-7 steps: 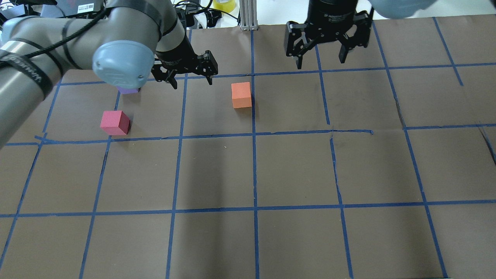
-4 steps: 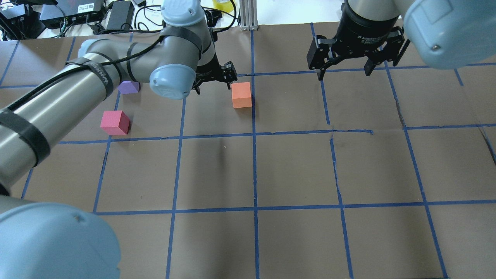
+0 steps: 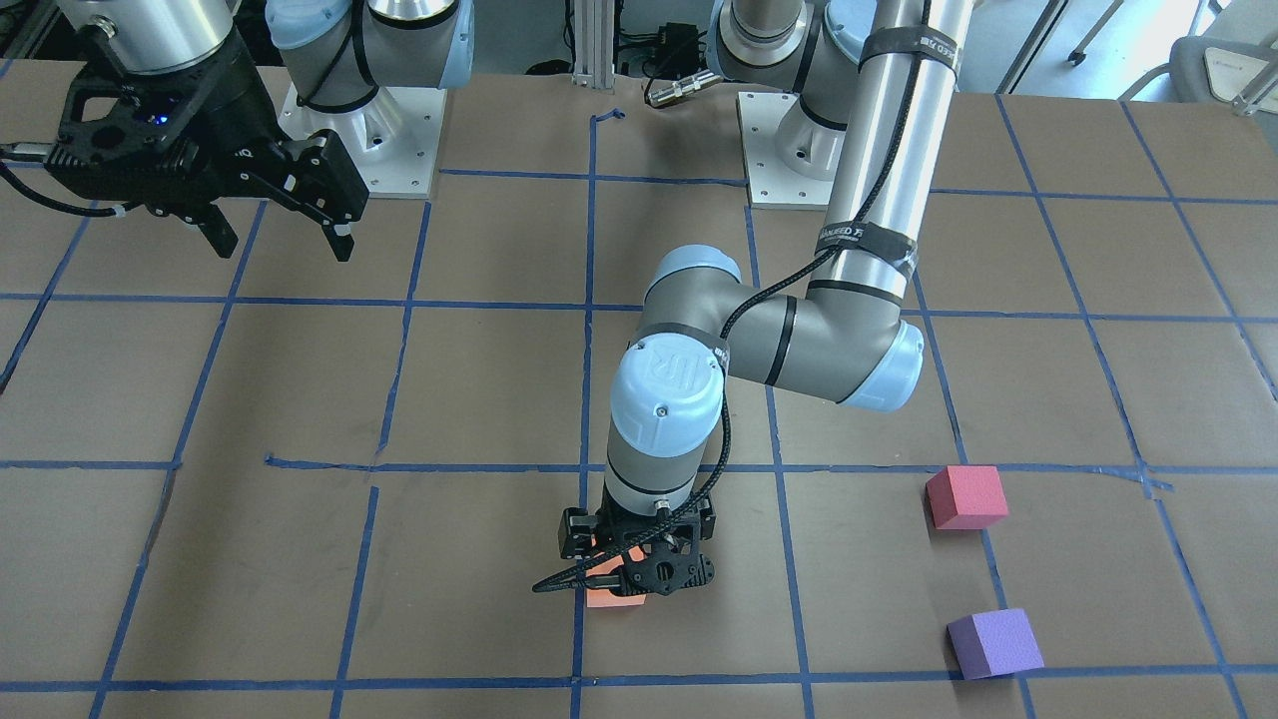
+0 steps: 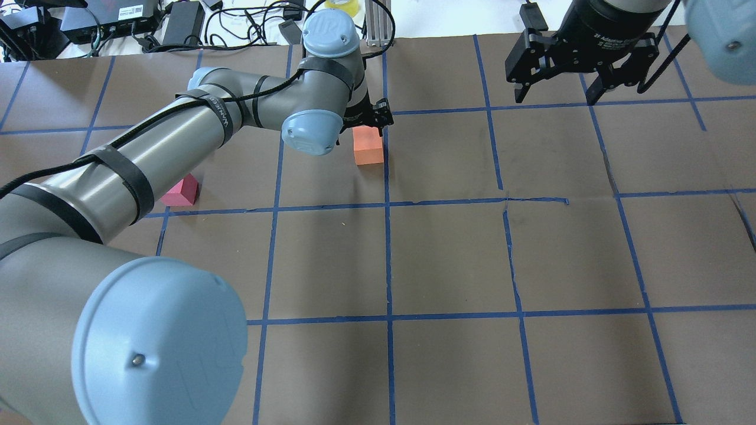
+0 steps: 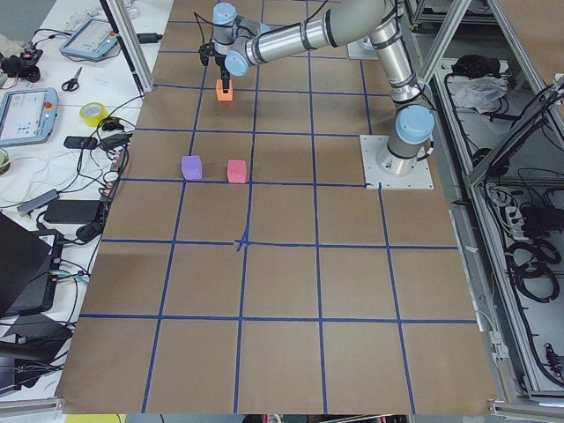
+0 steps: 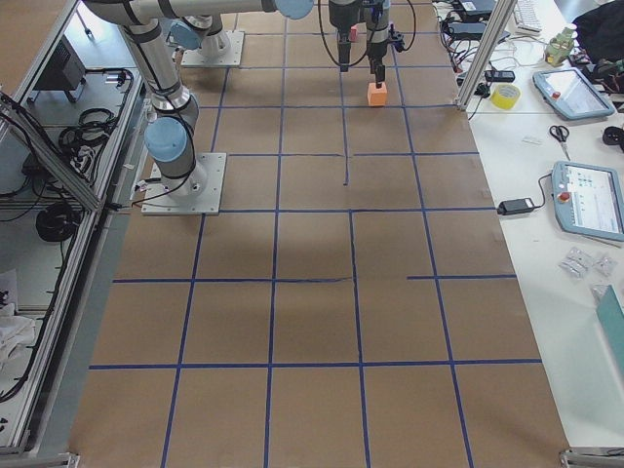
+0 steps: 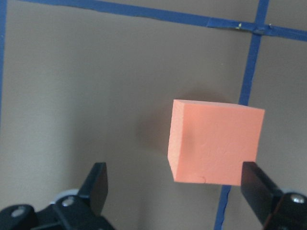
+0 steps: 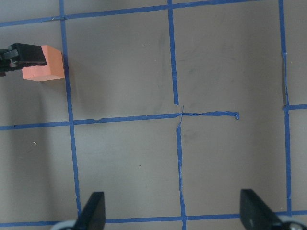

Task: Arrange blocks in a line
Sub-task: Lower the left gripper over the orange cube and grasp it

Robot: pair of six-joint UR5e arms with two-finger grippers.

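- The orange block (image 7: 216, 143) rests flat on the tabletop (image 4: 449, 254), one edge just beside a blue tape line (image 7: 249, 81).
- The left gripper (image 7: 176, 187) hovers directly over the orange block. Its fingers (image 7: 98, 184) are spread wide and pinch nothing.
- In the left wrist view the orange block sits off-centre in that gap. It crowds one finger, which overlaps its corner, and leaves a broad stretch of bare tabletop before the other.
- As a cube, the orange block has no long axis. Its side faces look nearly square to the closing line, if slightly turned.
- Judged from this, the descent calls for a small sideways shift towards the crowded finger's side, or that finger may land on top of the foam.
- The right gripper (image 4: 555, 88) hangs well apart from the orange block, its fingers spread and empty, so the left arm is clearly the nearer.
- The pinkish red block (image 3: 965, 496) and purple block (image 3: 993, 644) lie well apart from the orange block on the robot's left. The purple is roughly level with it and the red nearer the robot.
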